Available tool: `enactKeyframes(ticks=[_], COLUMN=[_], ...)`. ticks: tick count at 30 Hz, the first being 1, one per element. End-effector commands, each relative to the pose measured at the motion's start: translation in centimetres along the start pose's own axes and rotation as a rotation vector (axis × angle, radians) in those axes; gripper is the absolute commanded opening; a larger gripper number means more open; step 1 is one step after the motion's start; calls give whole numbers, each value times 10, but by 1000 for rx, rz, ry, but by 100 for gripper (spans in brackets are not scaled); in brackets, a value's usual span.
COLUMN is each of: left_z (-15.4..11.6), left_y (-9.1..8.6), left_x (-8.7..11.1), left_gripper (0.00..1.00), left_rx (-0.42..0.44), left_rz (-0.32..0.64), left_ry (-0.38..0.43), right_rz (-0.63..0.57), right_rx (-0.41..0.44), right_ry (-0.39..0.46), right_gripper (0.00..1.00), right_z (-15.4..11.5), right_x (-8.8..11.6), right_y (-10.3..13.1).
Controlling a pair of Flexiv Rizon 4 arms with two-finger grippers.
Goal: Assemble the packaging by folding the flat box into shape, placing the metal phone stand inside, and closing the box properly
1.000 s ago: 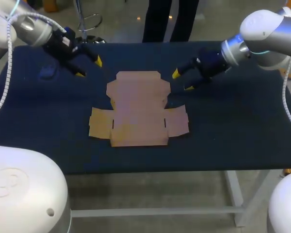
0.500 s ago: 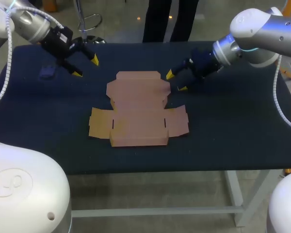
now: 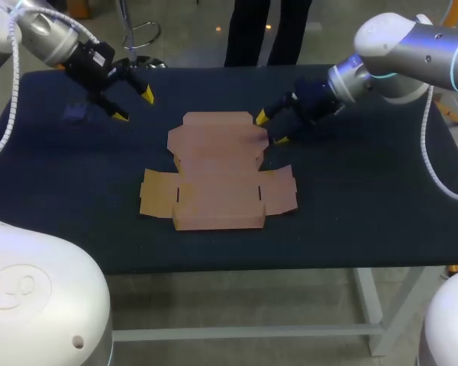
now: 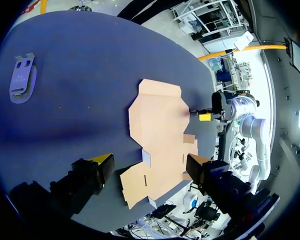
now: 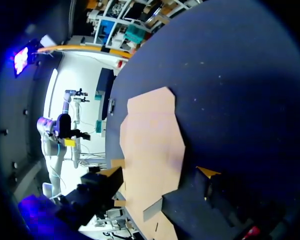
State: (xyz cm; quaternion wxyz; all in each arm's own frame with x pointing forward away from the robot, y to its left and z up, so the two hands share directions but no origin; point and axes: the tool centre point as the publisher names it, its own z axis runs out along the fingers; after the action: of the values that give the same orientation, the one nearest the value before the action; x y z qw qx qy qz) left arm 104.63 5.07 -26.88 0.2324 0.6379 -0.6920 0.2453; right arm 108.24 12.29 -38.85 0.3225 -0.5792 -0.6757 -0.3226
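The flat brown cardboard box (image 3: 217,171) lies unfolded in the middle of the dark table, flaps spread. The metal phone stand (image 3: 75,113) lies flat at the back left. My left gripper (image 3: 134,105) hangs open and empty between the stand and the box's back left corner. My right gripper (image 3: 271,129) is open at the box's back right corner, holding nothing. In the left wrist view the box (image 4: 160,125) is ahead of the open fingers and the stand (image 4: 22,80) is off to one side. In the right wrist view the box (image 5: 152,145) lies just ahead of the open fingers.
The dark blue table (image 3: 366,198) has bare cloth around the box, widest at the left and right. Its front edge (image 3: 237,267) runs just below the box.
My right gripper has moved left, from off the box's right side to its back right corner. My left gripper shifted slightly back and left, then held.
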Motion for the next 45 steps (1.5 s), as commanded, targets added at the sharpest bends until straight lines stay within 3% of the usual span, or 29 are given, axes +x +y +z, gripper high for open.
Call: enactKeyframes(ticks=[1, 11, 20, 36, 45], left_z=[0, 1, 2, 0, 0], left_y=[-3, -2, -1, 3, 3], left_x=[-1, -3, -3, -6, -6], left_gripper=[100, 100, 100, 100, 100], left_rx=[-11, -6, -6, 2, 0], left_rz=[-3, -10, -7, -8, -2], left_ry=[-2, -7, -8, -4, -5], right_rz=[7, 20, 37, 68, 92], right_rx=[54, 57, 77, 63, 80], right_ry=[10, 36, 54, 46, 57], right_gripper=[100, 71, 53, 50, 51], right_z=[5, 13, 25, 23, 37], right_x=[-2, 3, 4, 1, -4], right_y=[8, 4, 2, -1, 1])
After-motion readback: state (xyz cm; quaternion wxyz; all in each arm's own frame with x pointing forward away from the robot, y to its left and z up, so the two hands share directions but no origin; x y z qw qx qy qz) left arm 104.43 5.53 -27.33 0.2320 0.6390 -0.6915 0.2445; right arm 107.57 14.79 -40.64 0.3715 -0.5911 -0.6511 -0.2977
